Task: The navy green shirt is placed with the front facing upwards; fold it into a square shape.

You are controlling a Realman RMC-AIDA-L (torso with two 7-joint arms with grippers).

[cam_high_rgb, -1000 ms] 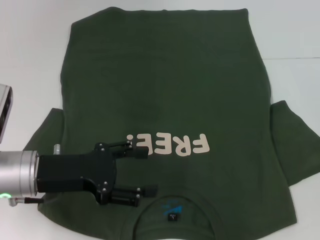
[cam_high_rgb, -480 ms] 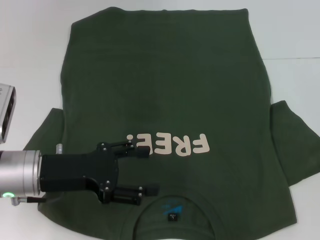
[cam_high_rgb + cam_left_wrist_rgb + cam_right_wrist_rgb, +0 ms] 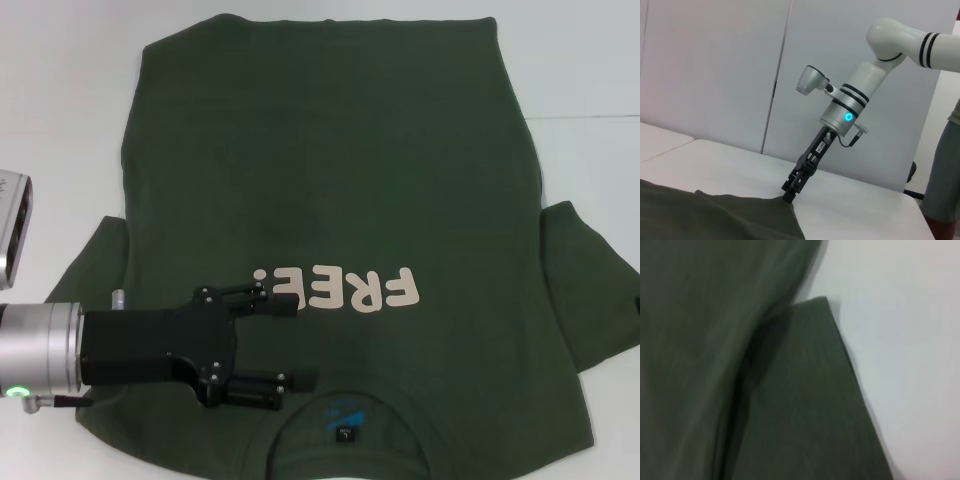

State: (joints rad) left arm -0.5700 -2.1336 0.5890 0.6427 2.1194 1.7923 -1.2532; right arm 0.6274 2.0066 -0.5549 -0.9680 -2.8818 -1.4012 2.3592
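The navy green shirt [image 3: 330, 170] lies flat on the white table [image 3: 60, 90], front up, cream "FREE!" letters [image 3: 340, 288] and the collar with its dark label [image 3: 345, 432] on the near side. My left gripper [image 3: 292, 344] is open, hovering over the chest to the left of the collar, and holds nothing. My right gripper [image 3: 790, 192] is down at the tip of the shirt's right sleeve [image 3: 590, 290] and touches the cloth. Only a dark sliver of it shows at the head view's right edge. The right wrist view shows that sleeve [image 3: 805, 390] close up.
My left arm's grey wrist camera shows at the head view's left edge. A person [image 3: 945, 180] stands beyond the table's far corner in the left wrist view. White table surface [image 3: 590, 80] lies around the shirt.
The left gripper has shifted only slightly over the shirt. A dark sliver of the right gripper has appeared at the right edge by the sleeve.
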